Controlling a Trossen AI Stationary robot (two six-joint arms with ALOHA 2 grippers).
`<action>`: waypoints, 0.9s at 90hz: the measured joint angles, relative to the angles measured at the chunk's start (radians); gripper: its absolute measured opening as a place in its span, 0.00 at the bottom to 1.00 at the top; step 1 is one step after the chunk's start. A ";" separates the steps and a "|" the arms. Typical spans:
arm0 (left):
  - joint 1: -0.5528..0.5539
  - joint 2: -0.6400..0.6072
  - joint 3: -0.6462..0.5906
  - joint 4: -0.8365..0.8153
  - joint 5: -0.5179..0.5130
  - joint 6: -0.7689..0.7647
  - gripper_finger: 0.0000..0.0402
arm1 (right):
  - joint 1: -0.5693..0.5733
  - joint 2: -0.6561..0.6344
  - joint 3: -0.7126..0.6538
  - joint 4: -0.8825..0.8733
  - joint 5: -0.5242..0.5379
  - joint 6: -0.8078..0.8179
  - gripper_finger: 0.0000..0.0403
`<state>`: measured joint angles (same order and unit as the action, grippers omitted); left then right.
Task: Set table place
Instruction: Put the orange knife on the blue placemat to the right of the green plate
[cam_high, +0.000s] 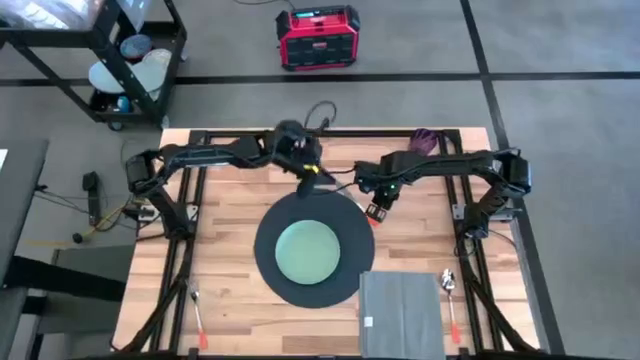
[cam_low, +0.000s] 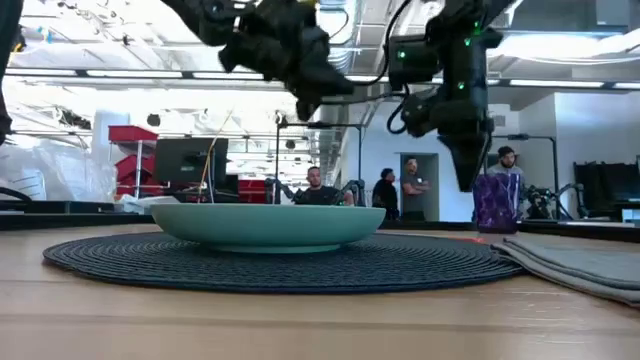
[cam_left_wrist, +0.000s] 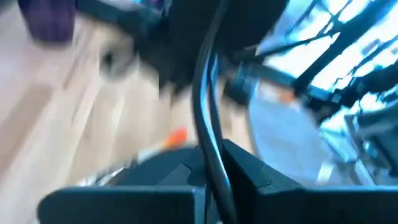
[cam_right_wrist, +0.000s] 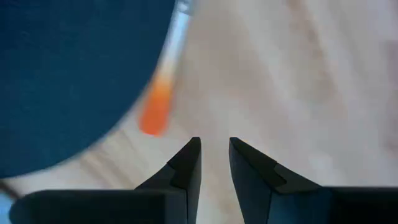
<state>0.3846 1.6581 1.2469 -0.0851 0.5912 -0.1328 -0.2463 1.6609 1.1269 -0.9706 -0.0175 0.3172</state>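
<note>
1. The right gripper (cam_high: 376, 209) hangs low just off the placemat's far-right edge, and in its wrist view its 2 dark fingers (cam_right_wrist: 186, 163) stand nearly together with a thin gap and nothing between them: empty.
2. Just ahead of those fingers lies an orange-handled utensil (cam_right_wrist: 163, 93), its handle end on bare wood beside the placemat (cam_right_wrist: 68, 74); which kind of utensil it is I cannot tell.
3. The left gripper (cam_high: 306, 163) is raised over the far edge of the placemat; I cannot tell how its fingers stand.
4. The placemat (cam_high: 270, 255) sits mid-table (cam_high: 215, 215), carrying the pale green bowl (cam_high: 306, 252). A grey folded napkin (cam_high: 400, 312) lies at its near-right, a spoon (cam_high: 449, 290) beyond that, and another orange-handled utensil (cam_high: 197, 318) near-left.
5. Judged step: picking up the utensil by the right gripper. The next move calls for opening wider, centring over the handle, and descending.
</note>
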 joint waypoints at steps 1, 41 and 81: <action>0.000 0.001 0.006 -0.004 0.004 0.002 0.04 | -0.001 0.003 -0.002 0.000 -0.003 0.000 0.18; 0.034 -0.064 0.148 -0.198 0.213 0.052 0.16 | -0.102 0.027 -0.149 0.044 -0.007 0.018 0.18; 0.039 -0.096 0.150 -0.804 -0.266 0.363 0.21 | -0.144 0.020 -0.168 0.025 -0.010 0.016 0.18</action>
<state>0.4240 1.5625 1.3966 -0.8887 0.3253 0.2305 -0.3898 1.6806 0.9585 -0.9457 -0.0277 0.3328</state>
